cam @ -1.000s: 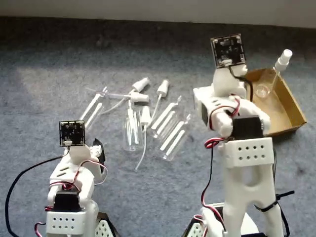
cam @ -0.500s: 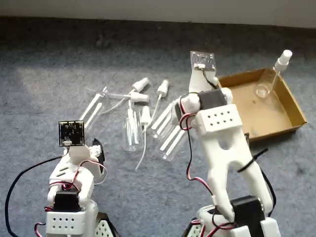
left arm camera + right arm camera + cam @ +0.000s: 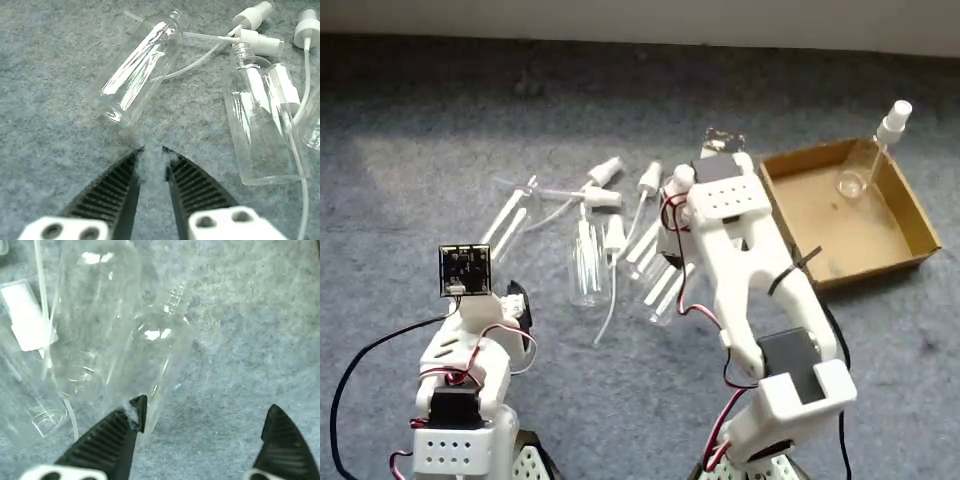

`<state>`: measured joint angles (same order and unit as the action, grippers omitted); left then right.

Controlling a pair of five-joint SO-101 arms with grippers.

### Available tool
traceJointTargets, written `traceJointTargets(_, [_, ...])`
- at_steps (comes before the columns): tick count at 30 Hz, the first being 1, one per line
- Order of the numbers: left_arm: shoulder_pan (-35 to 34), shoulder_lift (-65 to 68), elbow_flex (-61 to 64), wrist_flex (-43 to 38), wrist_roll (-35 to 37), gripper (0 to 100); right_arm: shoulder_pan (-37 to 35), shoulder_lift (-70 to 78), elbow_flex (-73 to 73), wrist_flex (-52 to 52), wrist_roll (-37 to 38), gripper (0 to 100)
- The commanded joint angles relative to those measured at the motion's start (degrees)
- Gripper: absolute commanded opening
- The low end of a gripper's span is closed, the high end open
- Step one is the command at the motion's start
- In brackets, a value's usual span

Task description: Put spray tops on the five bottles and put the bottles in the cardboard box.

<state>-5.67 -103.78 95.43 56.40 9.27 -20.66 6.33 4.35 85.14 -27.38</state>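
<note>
Grey table: right end effector gapes wide, a clear bottle lying right at one fingertip. It's swung over here from the cardboard box a second ago, while the left end effector sits barely parted.

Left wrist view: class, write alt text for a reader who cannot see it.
The left tool, empty with fingers narrowly apart, hangs over grey carpet. Just beyond lie a clear bottle and a second bottle, with white spray tops past them.
</note>
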Motion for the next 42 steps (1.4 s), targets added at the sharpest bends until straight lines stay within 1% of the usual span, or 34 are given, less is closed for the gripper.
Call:
traceJointTargets(1, [-0.5,-0.3,-2.2,-1.2,-0.4,1,-1.0,0.7,-3.5,0.6,-0.6,32.9])
traceJointTargets(6, [-0.5,-0.3,-2.2,-1.2,-0.4,1,-1.2,2.0,-3.5,-3.3,-0.7,32.9])
traceJointTargets(13, [-0.5,-0.3,-2.2,-1.2,-0.4,1,-1.2,1.9,-3.6,-4.2,-0.5,32.9])
traceJointTargets(21, [0.0,-0.3,-1.6,-1.2,-0.4,1,-1.2,2.4,-2.8,-13.2,-0.5,32.9])
traceJointTargets(28, [5.2,-0.3,0.1,-1.2,-0.4,1,-1.2,2.4,3.0,-15.6,-0.5,32.8])
traceJointTargets(34, [5.3,-0.3,0.2,-1.2,-0.4,1,-0.9,2.3,10.5,-19.0,-0.4,32.8])
traceJointTargets(38, [5.3,-0.3,0.2,-1.2,-0.4,1,-0.6,2.1,12.6,-18.9,-0.4,32.8])
traceJointTargets(39, [5.3,-0.3,0.2,-1.2,-0.4,1,-0.3,2.0,12.7,-18.7,-0.2,32.8])
traceJointTargets(42, [5.3,-0.3,0.2,-1.2,-0.4,1,0.4,2.0,12.6,-16.6,5.2,32.7])
